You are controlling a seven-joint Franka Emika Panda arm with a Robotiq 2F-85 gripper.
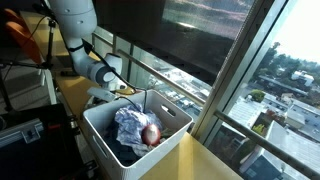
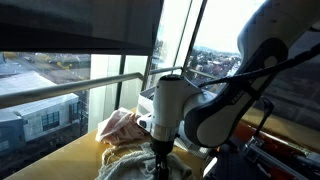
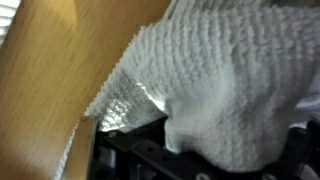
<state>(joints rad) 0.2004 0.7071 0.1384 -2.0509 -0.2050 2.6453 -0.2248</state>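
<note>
Wrist view: my gripper point(image 3: 165, 152) appears only as dark framework along the lower edge. A white terry towel point(image 3: 235, 70) lies right against it, spilling over the frame and filling the right-hand part of the picture. My fingertips are buried under the pile, so I cannot tell whether the jaws stand apart or have closed on the cloth. Left of the towel, bare wooden counter point(image 3: 50, 90) runs up to its fringed edge.

In an exterior view my gripper point(image 2: 160, 150) points straight down into the towel point(image 2: 128, 162), which lies rumpled on the counter below my wrist. A pinkish cloth point(image 2: 118, 125), possibly a sunlit fold of the same towel, sits just behind it near the window rail point(image 2: 60, 88). This side-on look shows the contact, which the wrist view is too close to show.

In an exterior view my gripper point(image 1: 112, 90) is low over the counter, just beside a white bin point(image 1: 170, 112). Only this picture clearly shows the bin and what lies in it: a crumpled cloth point(image 1: 130, 125) and a reddish round thing point(image 1: 152, 133), both apart from my gripper.
</note>
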